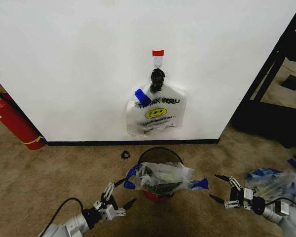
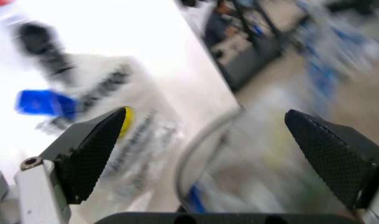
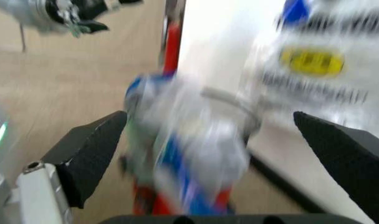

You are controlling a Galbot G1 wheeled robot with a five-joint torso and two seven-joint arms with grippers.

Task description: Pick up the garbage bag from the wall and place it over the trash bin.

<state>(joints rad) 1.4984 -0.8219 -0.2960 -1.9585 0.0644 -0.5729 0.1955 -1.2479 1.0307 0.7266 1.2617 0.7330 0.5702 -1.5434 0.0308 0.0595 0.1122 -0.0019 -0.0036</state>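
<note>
The garbage bag (image 1: 163, 177) lies draped over the trash bin (image 1: 159, 154), with blue tape ends hanging off both sides. To finish well, the bag's edges should be spread evenly around the rim so it won't slip in. The left pincer (image 1: 119, 206) is wide open, with the bag just ahead on its right. The right pincer (image 1: 218, 187) is wide open too, with the bag just to its left.

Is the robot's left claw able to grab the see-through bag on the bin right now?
Probably yes. The left gripper is open and sits low beside the trash bin, with one fingertip right by the garbage bag draped over the rim. The bag's blue-taped corner hangs toward it.
</note>
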